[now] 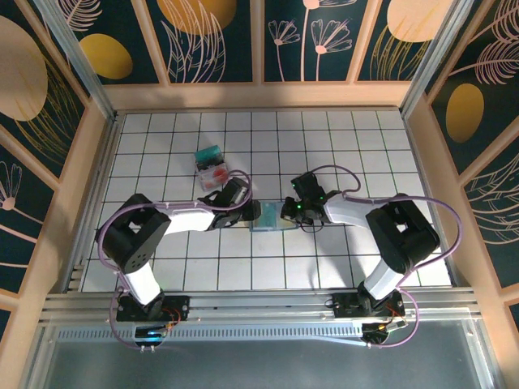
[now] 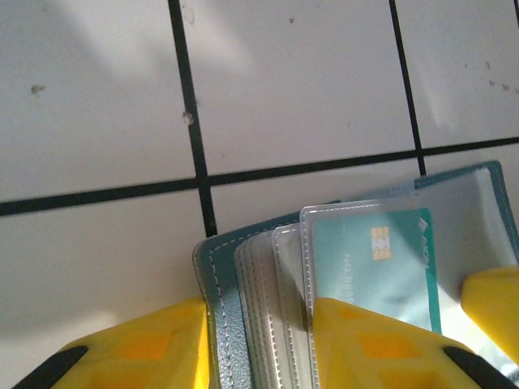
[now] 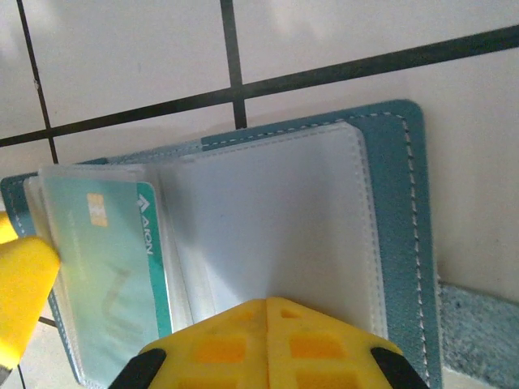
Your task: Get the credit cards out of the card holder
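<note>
Card holder (image 1: 270,217) was laid open mid-table (image 1: 365,146), betw. both grippers. L gripper (image 2: 255,328) was part open astride its left cover + sleeves (image 2: 276,284). R gripper (image 3: 268,312) was shut, tips set on right pocket. Teal card (image 2: 381,259) was covered by front sleeve. Other cards (image 1: 212,166) were piled further back, a bit left.

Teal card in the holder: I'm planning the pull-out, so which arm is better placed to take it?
Left. The left fingers straddle the pocket leaves right beside the card, while the right fingers are shut together, pressing the holder's other half flat, likely best used as the anchor.
</note>
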Action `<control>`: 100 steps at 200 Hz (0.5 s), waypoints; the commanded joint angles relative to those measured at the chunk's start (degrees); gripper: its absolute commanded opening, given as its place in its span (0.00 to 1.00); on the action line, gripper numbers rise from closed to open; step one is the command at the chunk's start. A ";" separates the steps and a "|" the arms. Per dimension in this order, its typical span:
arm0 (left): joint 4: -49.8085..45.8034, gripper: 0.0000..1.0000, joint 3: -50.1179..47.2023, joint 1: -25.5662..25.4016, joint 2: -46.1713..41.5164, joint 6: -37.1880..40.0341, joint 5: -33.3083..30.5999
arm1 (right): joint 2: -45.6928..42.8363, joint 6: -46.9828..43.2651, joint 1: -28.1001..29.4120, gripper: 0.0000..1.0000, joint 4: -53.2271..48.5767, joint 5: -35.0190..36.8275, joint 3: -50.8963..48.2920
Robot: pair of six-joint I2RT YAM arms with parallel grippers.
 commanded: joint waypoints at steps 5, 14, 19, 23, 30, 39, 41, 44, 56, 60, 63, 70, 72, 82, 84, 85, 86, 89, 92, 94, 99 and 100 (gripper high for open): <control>-1.75 0.36 2.77 0.04 1.64 2.26 -1.71 | -1.76 1.16 -0.36 0.07 -0.96 2.31 -1.49; -2.26 0.37 2.83 -0.02 1.57 2.21 -2.14 | -2.06 1.15 -0.49 0.07 -1.09 2.53 -1.49; -2.34 0.39 2.74 0.01 1.30 2.10 -2.32 | -2.28 1.14 -0.55 0.07 -1.19 2.58 -1.49; -2.47 0.40 2.56 0.00 1.08 2.01 -2.45 | -2.37 1.04 -0.58 0.07 -1.20 2.60 -1.42; -2.73 0.44 2.15 -0.02 0.46 1.74 -2.83 | -2.54 0.93 -0.64 0.07 -1.16 2.58 -1.40; -3.31 0.50 1.56 -0.04 -0.57 1.40 -3.39 | -2.80 0.88 -0.62 0.07 -1.20 2.50 -1.16; -3.49 0.51 1.40 -0.05 -0.82 1.39 -3.46 | -2.82 0.86 -0.64 0.07 -1.18 2.49 -1.10; -3.67 0.52 1.22 0.02 -1.24 1.30 -3.73 | -2.91 0.88 -0.60 0.07 -1.22 2.45 -1.04; -4.58 0.56 0.48 0.01 -2.50 1.03 -4.90 | -3.30 0.79 -0.57 0.07 -1.33 2.23 -0.58; -4.89 0.57 0.25 0.01 -4.22 0.83 -5.33 | -3.48 0.79 -0.63 0.07 -1.42 2.16 -0.41; -5.20 0.58 0.12 0.02 -4.95 0.82 -5.60 | -3.60 0.77 -0.62 0.07 -1.49 2.21 -0.30; -5.86 0.59 -0.18 0.02 -6.18 0.59 -6.45 | -4.10 0.87 -0.61 0.07 -1.59 2.22 0.07; -6.04 0.59 -0.26 0.03 -6.52 0.59 -6.73 | -4.22 0.88 -0.63 0.07 -1.58 2.27 0.09; -6.68 0.62 -0.54 0.02 -8.22 0.35 -7.83 | -5.03 0.87 -0.59 0.07 -1.70 2.47 0.43; -6.79 0.62 -0.66 -0.04 -8.53 0.33 -7.93 | -5.23 0.90 -0.61 0.07 -1.65 2.48 0.51; -6.81 0.63 -0.68 -0.01 -8.68 0.33 -8.01 | -5.30 0.89 -0.62 0.07 -1.65 2.49 0.52; -6.86 0.63 -0.69 0.01 -8.85 0.28 -8.09 | -5.43 0.88 -0.63 0.07 -1.64 2.49 0.52; -6.97 0.63 -0.78 0.02 -9.26 0.32 -8.23 | -5.66 0.95 -0.64 0.08 -1.66 2.60 0.60; -7.00 0.63 -0.83 -0.01 -9.72 0.32 -8.40 | -5.91 1.02 -0.62 0.09 -1.73 2.66 0.60; -7.00 0.64 -0.91 0.00 -10.00 0.28 -8.47 | -6.08 1.11 -0.64 0.09 -1.71 2.71 0.64; -6.84 0.64 -1.09 0.02 -10.63 0.32 -8.53 | -6.53 1.18 -0.64 0.10 -1.59 2.80 0.63; -6.83 0.65 -1.11 0.02 -10.74 0.32 -8.57 | -6.61 1.25 -0.64 0.10 -1.62 2.82 0.62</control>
